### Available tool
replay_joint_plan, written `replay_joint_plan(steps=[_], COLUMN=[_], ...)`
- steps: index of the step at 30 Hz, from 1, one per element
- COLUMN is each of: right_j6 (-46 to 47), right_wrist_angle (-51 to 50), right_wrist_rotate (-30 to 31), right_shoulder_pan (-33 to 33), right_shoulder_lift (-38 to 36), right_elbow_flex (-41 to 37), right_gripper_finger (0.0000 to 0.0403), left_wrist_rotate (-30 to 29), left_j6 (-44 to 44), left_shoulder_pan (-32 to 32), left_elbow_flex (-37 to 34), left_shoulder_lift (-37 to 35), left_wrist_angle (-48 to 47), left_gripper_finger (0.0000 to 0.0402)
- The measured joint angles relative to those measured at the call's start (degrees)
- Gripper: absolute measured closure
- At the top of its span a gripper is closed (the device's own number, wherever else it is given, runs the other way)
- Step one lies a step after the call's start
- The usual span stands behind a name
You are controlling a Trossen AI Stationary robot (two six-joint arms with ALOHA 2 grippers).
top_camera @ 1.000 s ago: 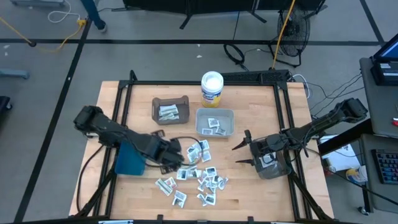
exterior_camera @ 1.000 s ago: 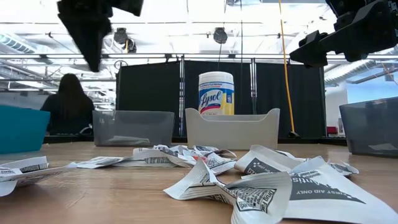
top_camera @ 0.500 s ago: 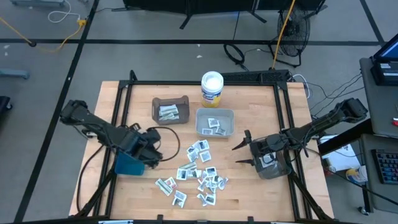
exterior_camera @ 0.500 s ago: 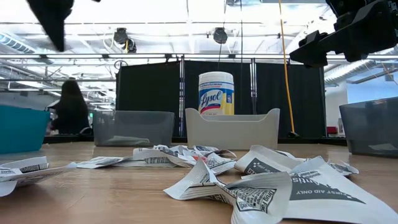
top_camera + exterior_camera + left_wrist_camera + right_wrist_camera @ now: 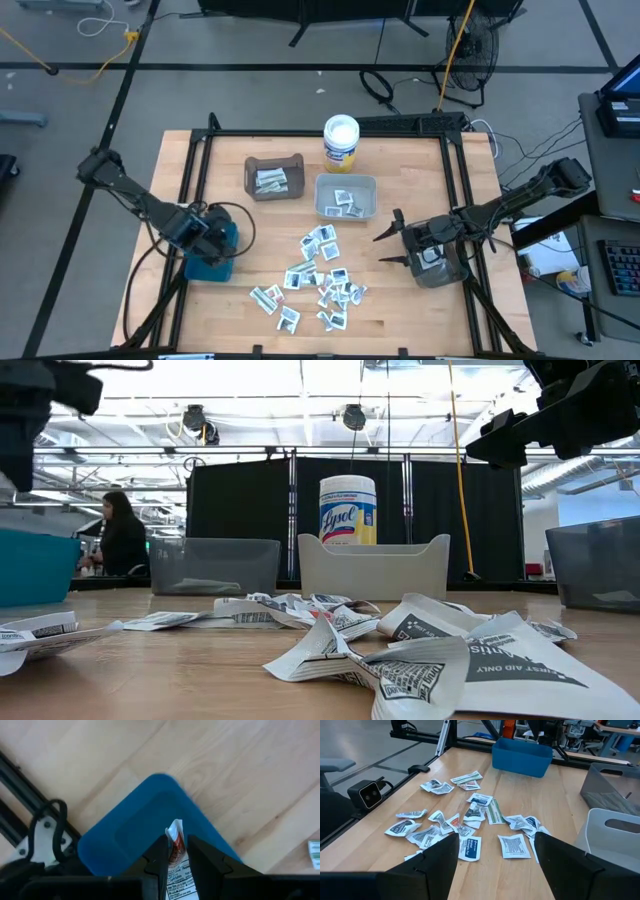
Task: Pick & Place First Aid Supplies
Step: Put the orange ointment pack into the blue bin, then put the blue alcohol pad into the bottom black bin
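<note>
Several first aid supplies, small white packets (image 5: 318,278), lie scattered on the wooden table's middle and also show in the right wrist view (image 5: 465,822). My left gripper (image 5: 203,238) hangs over the blue bin (image 5: 212,258) at the table's left, shut on one white packet with red print (image 5: 175,837). My right gripper (image 5: 386,250) stands open above the table's right side, beside a grey bin (image 5: 440,268). It holds nothing and faces the pile. My left gripper pinches the white packet between its two fingers (image 5: 159,851). The packet's free end (image 5: 174,827) sticks out past the fingertips. The fingers point steeply down from above. The packet is lifted clear, over the inside of the blue bin (image 5: 135,822).
A brown bin (image 5: 274,176) and a white bin (image 5: 346,196), each with packets inside, stand at the table's far middle. A white round tub (image 5: 341,140) stands behind them. A black frame rail (image 5: 195,175) runs along the table's edges. A person (image 5: 122,540) sits in the room beyond.
My left gripper has carried the packet from the pile toward the table's left edge. It now hangs over the blue bin, and its wrist has rolled on the way. The right arm has kept still.
</note>
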Motion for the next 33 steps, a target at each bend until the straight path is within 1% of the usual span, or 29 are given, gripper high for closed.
replay_joint_plan(steps=[8,20,23,25,30,33], right_j6=[0.00,-0.15,-0.17,-0.17,-0.17,-0.05], right_wrist_angle=[-0.02,0.00,0.02,0.00,0.02,0.02], right_wrist_rotate=[0.00,0.04,0.04,0.06,0.11,0.09], right_shoulder_pan=[0.00,0.00,0.00,0.00,0.00,0.00], right_shoulder_lift=[0.00,0.02,0.02,0.02,0.02,0.02], right_elbow_flex=[0.00,0.00,0.00,0.00,0.00,0.00], right_gripper_finger=[0.0149,0.0149,0.0149,0.0149,0.0149,0.0149], left_wrist_rotate=[0.29,-0.91,-1.14,-1.30,-2.50,-2.47], left_j6=[-2.11,-2.20,-1.65,-0.90,-0.19,1.03], left_shoulder_pan=[-0.58,-0.50,-0.50,-0.50,0.57,2.04], left_elbow_flex=[-10.09,-9.47,-9.49,-9.50,-10.55,-11.33], left_shoulder_lift=[-6.14,-6.32,-6.29,-6.28,-6.14,-6.10], left_wrist_angle=[6.63,7.19,8.56,9.53,10.59,10.68], left_gripper_finger=[0.0328,0.0328,0.0324,0.0310,0.0247,0.0218])
